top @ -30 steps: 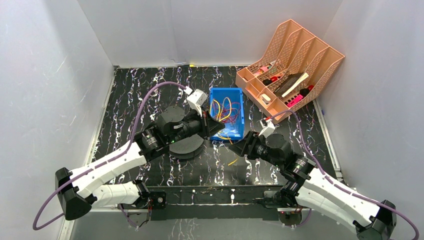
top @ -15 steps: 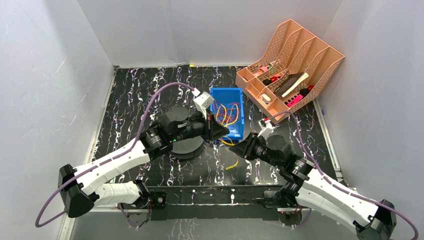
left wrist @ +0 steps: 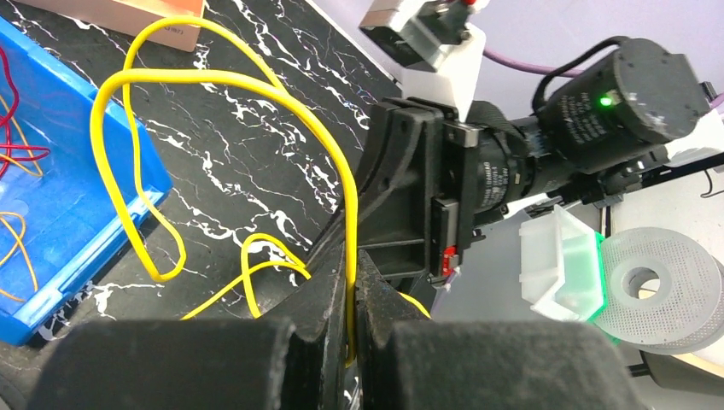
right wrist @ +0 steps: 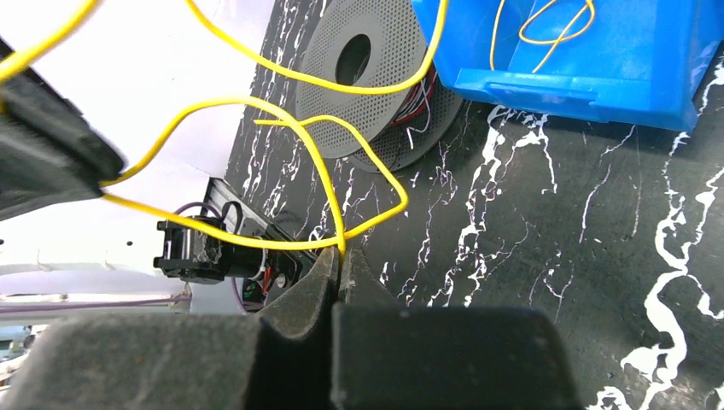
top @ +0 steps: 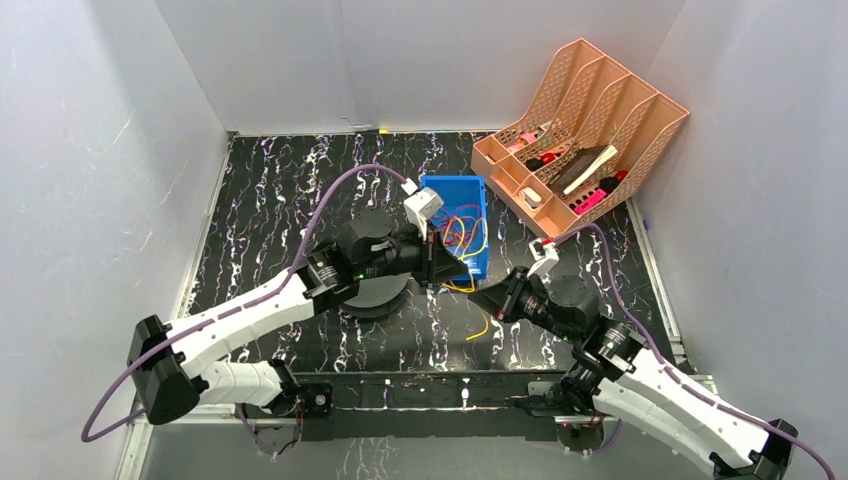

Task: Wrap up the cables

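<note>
A thin yellow cable (left wrist: 213,77) loops out of the blue bin (top: 452,181) and hangs between both grippers. My left gripper (left wrist: 352,273) is shut on one stretch of it, by the bin's near corner (top: 462,270). My right gripper (right wrist: 341,256) is shut on another stretch of the same yellow cable (right wrist: 256,111), just right of the left one (top: 474,297). A loose end of the cable (top: 481,328) trails over the black mat. More yellow and red cables (top: 462,232) lie tangled inside the bin.
A grey perforated spool (right wrist: 367,51) (top: 375,292) with wire on it lies on the mat under my left arm. An orange file rack (top: 580,130) holding small items stands at the back right. White walls close in three sides.
My right gripper has shut on the yellow cable and drawn slightly right. My left gripper, still shut on the cable, has moved right toward the bin's near corner.
</note>
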